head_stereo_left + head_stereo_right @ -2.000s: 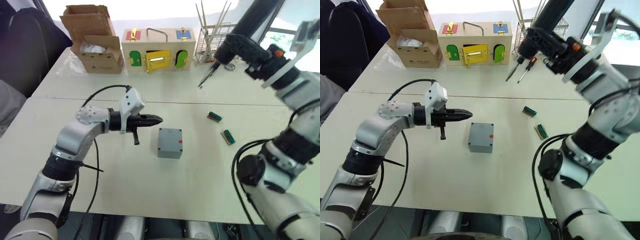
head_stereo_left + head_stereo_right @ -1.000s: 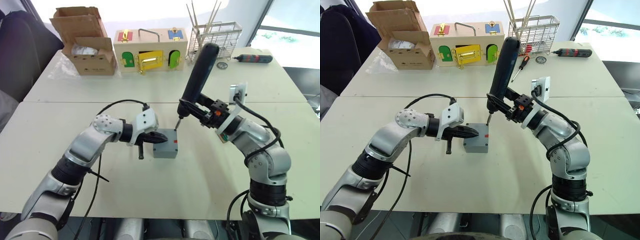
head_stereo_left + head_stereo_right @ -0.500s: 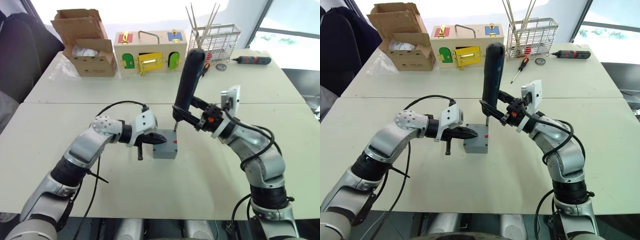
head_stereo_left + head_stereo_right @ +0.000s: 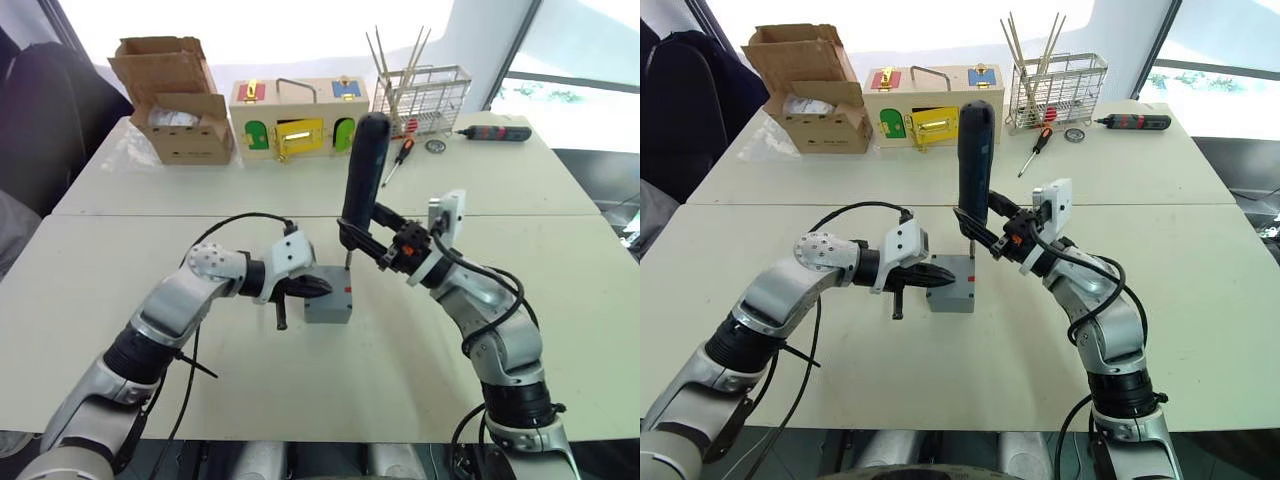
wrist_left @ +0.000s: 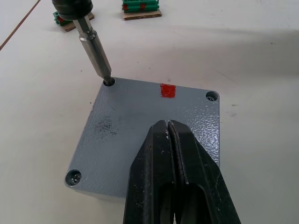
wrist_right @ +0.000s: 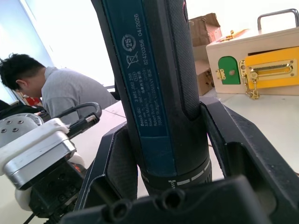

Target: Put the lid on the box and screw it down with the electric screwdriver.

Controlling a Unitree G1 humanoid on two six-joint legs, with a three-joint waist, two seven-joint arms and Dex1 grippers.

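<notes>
One lid [image 5: 140, 135] corner takes the electric screwdriver [image 4: 974, 160] bit; right gripper [image 4: 1002, 238] clamps it; left gripper [image 5: 169, 140], fingers together, presses lid; screw hidden, probably.

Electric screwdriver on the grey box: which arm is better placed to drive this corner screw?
Right. The right gripper holds the electric screwdriver, its bit already in a corner hole of the lid. The left gripper, shut, rests on the lid, steadying.

One box [image 4: 329, 299], one lid [image 5: 149, 135], one electric screwdriver [image 4: 360, 185], two grippers.
</notes>
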